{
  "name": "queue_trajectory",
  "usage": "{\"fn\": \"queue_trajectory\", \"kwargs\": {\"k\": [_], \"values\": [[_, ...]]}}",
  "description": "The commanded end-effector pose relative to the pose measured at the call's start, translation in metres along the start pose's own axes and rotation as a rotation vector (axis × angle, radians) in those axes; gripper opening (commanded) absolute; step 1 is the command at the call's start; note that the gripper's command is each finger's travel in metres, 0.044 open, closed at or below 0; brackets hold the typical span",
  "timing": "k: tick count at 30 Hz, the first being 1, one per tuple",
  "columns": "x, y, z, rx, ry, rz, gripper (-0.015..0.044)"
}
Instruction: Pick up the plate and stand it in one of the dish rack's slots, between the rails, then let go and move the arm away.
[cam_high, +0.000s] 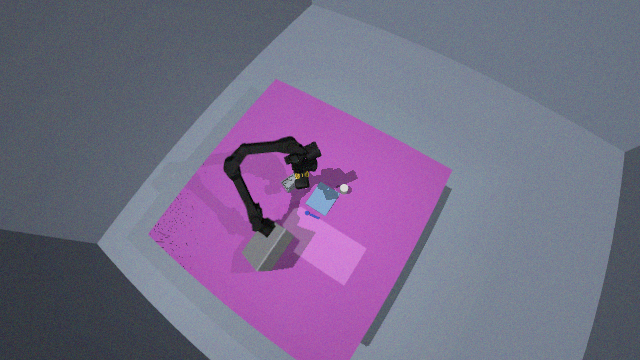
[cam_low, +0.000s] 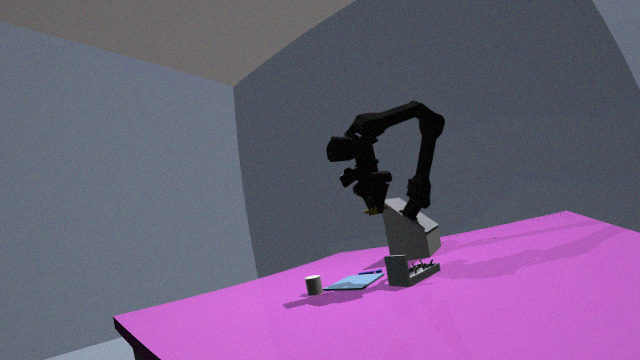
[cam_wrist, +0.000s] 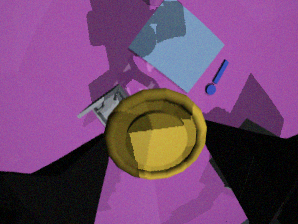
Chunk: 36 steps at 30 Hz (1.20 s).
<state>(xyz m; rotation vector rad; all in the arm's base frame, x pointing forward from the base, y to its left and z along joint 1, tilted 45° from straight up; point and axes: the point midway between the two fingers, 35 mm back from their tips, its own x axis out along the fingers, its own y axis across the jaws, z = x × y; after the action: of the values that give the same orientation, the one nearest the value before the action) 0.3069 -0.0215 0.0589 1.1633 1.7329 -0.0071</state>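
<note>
The yellow plate (cam_high: 297, 176) (cam_low: 370, 212) (cam_wrist: 162, 150) is small and round with a raised rim. It is held roughly level, well above the table. My gripper (cam_high: 302, 177) (cam_low: 375, 209) (cam_wrist: 155, 132) is shut on the plate, one black finger on each side of its rim in the wrist view. The grey dish rack (cam_high: 288, 183) (cam_low: 398, 271) (cam_wrist: 108, 104) stands on the table below, with dark rails and a tall end panel. The plate hides part of it in the wrist view, and the arm hides part in the top view.
A light blue square (cam_high: 320, 202) (cam_low: 352, 282) (cam_wrist: 195, 47) lies flat beside the rack. A dark blue spoon-like piece (cam_high: 307, 213) (cam_low: 378, 271) (cam_wrist: 211, 89) lies near it. A white cylinder (cam_high: 344, 188) (cam_low: 314, 285) stands on its far side. The grey base block (cam_high: 262, 250) (cam_low: 407, 235) carries the arm.
</note>
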Motion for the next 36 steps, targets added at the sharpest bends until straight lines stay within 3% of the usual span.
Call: {"fn": "queue_trajectory", "kwargs": {"k": [1, 30, 36], "values": [[-0.002, 0.005, -0.017, 0.119, 0.0, 0.008, 0.0], [0.011, 0.011, -0.146, 1.08, 0.022, 0.006, 0.0], [0.012, 0.01, -0.151, 1.128, 0.024, 0.004, 0.0]]}}
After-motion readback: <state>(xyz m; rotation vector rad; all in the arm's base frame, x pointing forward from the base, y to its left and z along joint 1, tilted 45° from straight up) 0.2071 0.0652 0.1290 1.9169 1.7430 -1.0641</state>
